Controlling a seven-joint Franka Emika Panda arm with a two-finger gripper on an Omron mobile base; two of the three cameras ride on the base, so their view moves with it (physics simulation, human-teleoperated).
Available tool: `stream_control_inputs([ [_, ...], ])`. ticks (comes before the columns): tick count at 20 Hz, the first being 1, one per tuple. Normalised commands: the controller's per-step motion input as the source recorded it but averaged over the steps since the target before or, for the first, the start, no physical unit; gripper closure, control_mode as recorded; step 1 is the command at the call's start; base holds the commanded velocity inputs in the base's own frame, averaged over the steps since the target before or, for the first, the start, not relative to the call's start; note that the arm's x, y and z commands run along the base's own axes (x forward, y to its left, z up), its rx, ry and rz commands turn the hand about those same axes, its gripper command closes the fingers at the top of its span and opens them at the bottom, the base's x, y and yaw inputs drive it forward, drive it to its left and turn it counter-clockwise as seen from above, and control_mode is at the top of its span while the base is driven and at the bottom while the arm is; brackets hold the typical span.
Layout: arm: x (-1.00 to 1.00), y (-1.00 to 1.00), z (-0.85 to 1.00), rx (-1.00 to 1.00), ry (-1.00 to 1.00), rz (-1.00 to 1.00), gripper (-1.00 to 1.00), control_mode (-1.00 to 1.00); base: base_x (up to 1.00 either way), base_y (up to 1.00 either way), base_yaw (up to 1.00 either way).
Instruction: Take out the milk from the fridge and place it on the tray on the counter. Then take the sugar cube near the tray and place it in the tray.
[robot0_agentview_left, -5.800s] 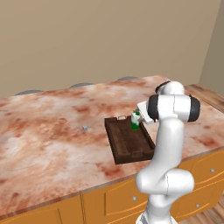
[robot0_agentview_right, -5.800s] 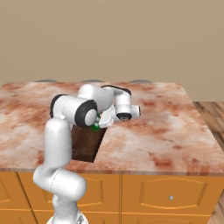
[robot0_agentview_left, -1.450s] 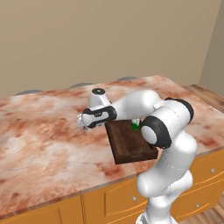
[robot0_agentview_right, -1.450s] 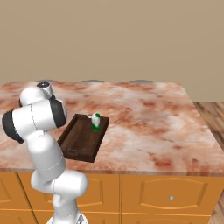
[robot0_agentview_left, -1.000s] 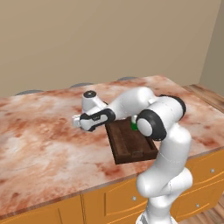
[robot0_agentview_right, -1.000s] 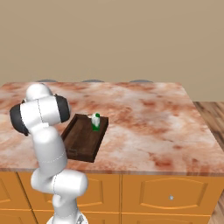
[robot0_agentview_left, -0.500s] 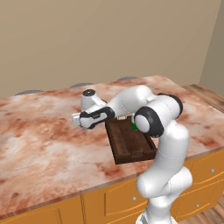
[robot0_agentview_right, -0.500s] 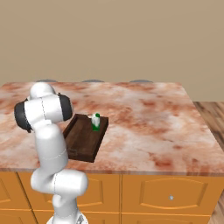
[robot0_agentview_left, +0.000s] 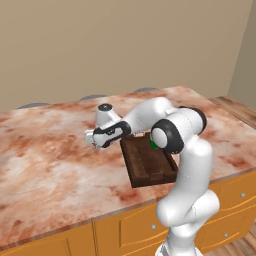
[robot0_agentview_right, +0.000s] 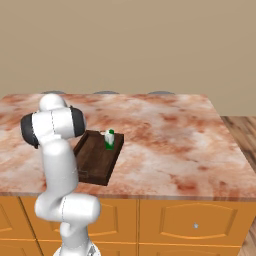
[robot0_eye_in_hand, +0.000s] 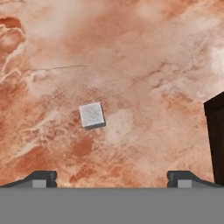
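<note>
Hand view: marbled counter (robot0_eye_in_hand: 144, 52) under sugar cube (robot0_eye_in_hand: 92, 115)

white sugar cube (robot0_eye_in_hand: 92, 115) on red-brown marbled counter (robot0_eye_in_hand: 144, 52); dark brown tray (robot0_agentview_right: 95, 157); white-and-green milk (robot0_agentview_right: 109, 139).

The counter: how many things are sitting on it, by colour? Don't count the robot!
White with green: 1, the small white carton with a green bottom and cap
Dark brown: 1, the shallow wooden tray under the carton
White: 1, the tiny white cube on the marbled stone counter
Total: 3
</note>
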Motion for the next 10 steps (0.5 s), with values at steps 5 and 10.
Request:
stream_control_inputs([
  [5,0.11,0.12,-0.18,0.00,0.00,0.00,-1.00,-1.00,0.00,0.00,0.00],
  [10,0.23,0.03,-0.04,0.00,-0.01,0.00,-1.00,-1.00,0.00,0.00,0.00],
])
